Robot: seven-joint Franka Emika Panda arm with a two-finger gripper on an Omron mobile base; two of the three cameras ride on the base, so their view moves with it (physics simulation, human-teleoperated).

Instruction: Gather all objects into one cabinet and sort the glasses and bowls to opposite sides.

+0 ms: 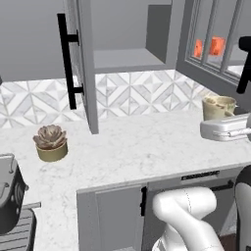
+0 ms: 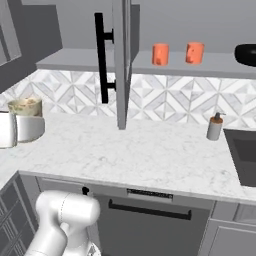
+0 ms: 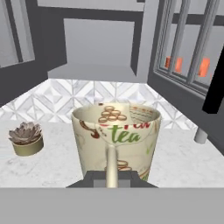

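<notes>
The black bowl (image 2: 246, 54) is cut off by the right edge.

Cream mottled mug (image 3: 114, 140), upright and printed with "tea" in green and red lettering, its handle turned toward the hand camera; it stands clear above the desk, in front of the open grey wall cabinet (image 1: 130, 59), whose tall door (image 1: 84, 63) with a long black bar handle (image 1: 66, 61) stands ajar. Two small orange cups (image 2: 160, 54) (image 2: 194, 52) stand upright, near each other, on a grey shelf, with the wide black bowl (image 2: 246, 55) further along the same shelf.
</notes>
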